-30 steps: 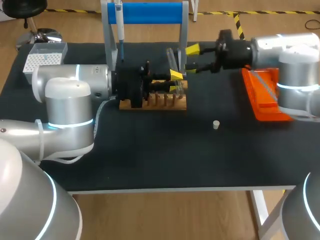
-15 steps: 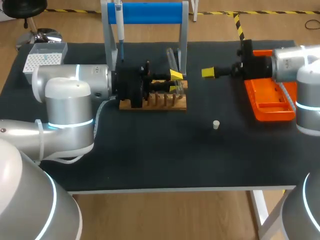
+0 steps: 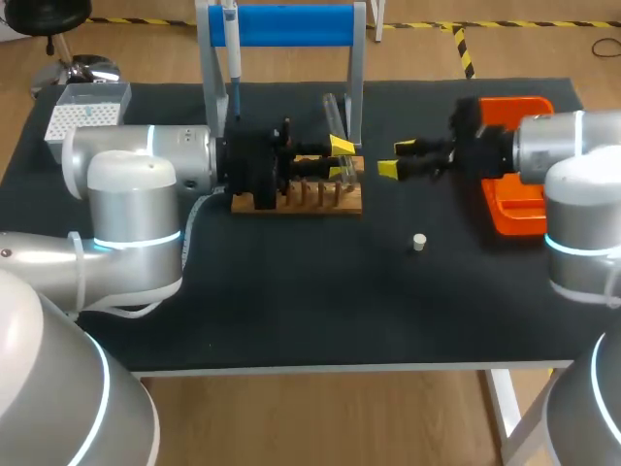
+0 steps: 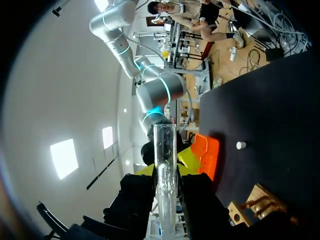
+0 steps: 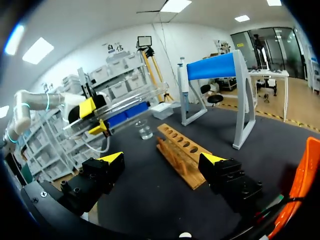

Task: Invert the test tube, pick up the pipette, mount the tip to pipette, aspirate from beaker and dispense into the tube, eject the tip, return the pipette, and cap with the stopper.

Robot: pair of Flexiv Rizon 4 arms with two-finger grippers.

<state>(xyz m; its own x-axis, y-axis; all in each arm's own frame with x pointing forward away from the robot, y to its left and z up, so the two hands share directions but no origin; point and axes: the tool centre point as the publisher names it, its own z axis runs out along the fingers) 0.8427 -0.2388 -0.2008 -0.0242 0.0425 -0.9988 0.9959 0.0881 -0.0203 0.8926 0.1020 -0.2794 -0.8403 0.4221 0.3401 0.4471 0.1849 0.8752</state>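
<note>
A clear test tube is held tilted over the wooden rack, with my left gripper shut on it. In the left wrist view the tube stands between both fingers. My right gripper is open and empty, just right of the rack. From the right wrist view its fingers stand wide apart, facing the rack, the tube and a small beaker. The pipette hangs on the blue stand. A white stopper lies on the mat.
A white tip box sits at the back left corner. An orange tray lies at the right, partly under my right arm. The stand's legs rise just behind the rack.
My right gripper has drawn back from the tube beside the stand, swung right, then come lower and nearer the rack's right end. The left arm and tube have kept still.
</note>
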